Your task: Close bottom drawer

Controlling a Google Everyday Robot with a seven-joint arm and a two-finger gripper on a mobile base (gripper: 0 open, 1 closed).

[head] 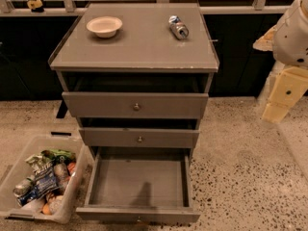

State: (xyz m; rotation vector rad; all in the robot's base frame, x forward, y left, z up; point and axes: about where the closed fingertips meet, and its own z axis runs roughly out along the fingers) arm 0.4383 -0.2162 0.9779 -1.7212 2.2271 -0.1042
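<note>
The bottom drawer (138, 183) of the grey cabinet (134, 47) is pulled far out toward me and is empty. Its low front (139, 216) sits at the lower edge of the view, with the knob barely showing. The middle drawer (139, 138) and the top drawer (135, 105) above it stick out only slightly, each with a small round knob. My gripper (281, 100) hangs at the right edge of the view on the white arm (293, 32), well to the right of the cabinet, above the floor and touching nothing.
A cream bowl (104, 26) and a can lying on its side (178, 27) rest on the cabinet top. A clear plastic bin (41, 186) of snack packets stands on the speckled floor, close against the open drawer's left side.
</note>
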